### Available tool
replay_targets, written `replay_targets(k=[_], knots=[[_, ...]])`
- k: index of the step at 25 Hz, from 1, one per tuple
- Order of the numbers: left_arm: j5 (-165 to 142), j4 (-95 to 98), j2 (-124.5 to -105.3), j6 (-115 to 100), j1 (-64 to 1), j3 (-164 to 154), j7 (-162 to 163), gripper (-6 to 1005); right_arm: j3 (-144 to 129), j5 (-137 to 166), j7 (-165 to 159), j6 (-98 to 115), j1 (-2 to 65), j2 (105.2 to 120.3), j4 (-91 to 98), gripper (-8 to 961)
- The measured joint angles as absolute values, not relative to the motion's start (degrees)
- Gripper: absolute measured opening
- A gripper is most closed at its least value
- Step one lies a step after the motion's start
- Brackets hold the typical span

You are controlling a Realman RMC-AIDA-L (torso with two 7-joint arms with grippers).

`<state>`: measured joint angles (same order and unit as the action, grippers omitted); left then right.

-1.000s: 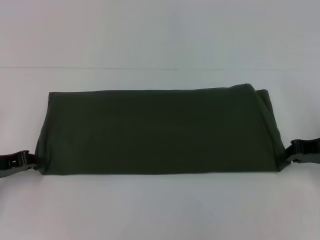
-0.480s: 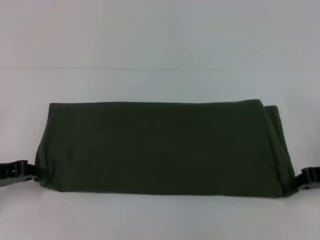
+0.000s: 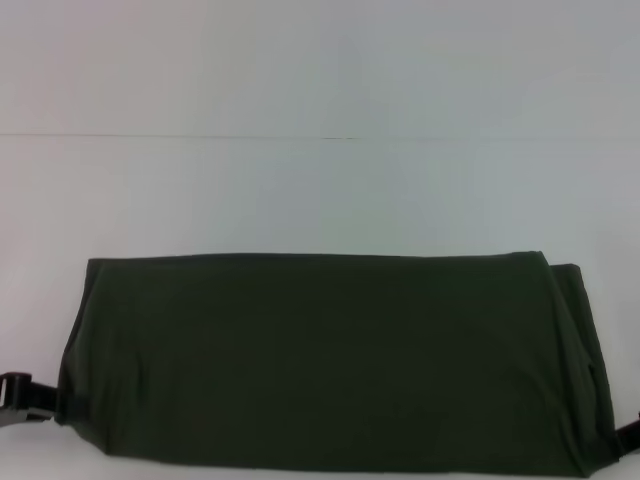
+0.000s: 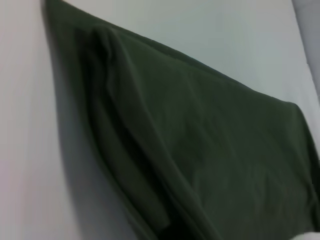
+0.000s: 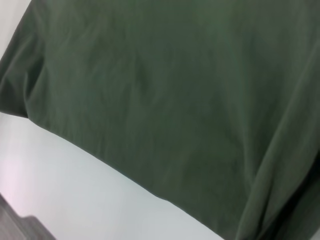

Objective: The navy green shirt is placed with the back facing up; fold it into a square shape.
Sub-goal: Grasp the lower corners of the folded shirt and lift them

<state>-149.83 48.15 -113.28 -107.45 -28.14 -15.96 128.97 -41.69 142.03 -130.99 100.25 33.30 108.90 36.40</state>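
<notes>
Lying as a wide, flat band across the lower half of the head view, the dark green shirt (image 3: 330, 360) shows only plain cloth on the white table (image 3: 320, 190); it looks folded lengthwise already, with the crosswise folds into a square seemingly left. The left gripper (image 3: 18, 397) sits at its lower left corner and the right gripper (image 3: 630, 437) at its lower right, each apparently pinching an end, with both clenched.
</notes>
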Motion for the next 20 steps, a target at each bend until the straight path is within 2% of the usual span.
replay_targets(k=[20], knots=[[-152.97,48.77,-113.23,-105.38,-27.12,-15.12,131.95,17,-41.46,143.62,-131.36,100.82,32.2,108.8,37.81,53]])
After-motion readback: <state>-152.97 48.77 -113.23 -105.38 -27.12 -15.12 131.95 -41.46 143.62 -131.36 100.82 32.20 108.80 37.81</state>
